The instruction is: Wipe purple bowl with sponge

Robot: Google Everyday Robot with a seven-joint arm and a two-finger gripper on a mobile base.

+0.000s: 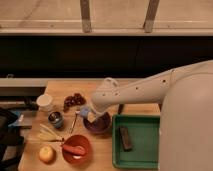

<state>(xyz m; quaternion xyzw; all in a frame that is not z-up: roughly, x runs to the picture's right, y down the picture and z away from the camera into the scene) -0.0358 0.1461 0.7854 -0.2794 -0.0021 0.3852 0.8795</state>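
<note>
Hand (90,115) is sitting at the purple bowl's (100,125) left rim, pressing a sponge (85,112) there; can't tell its grip state. Green tray (142,150) is lying beside it.

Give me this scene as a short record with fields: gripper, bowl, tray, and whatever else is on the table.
gripper: over the far-left rim of the purple bowl, at
sponge: pale blue piece at the gripper
green tray: right of the bowl, holds a dark bar
red bowl: front, holds a red item
other: grapes, white cup, metal cup, apple
</note>
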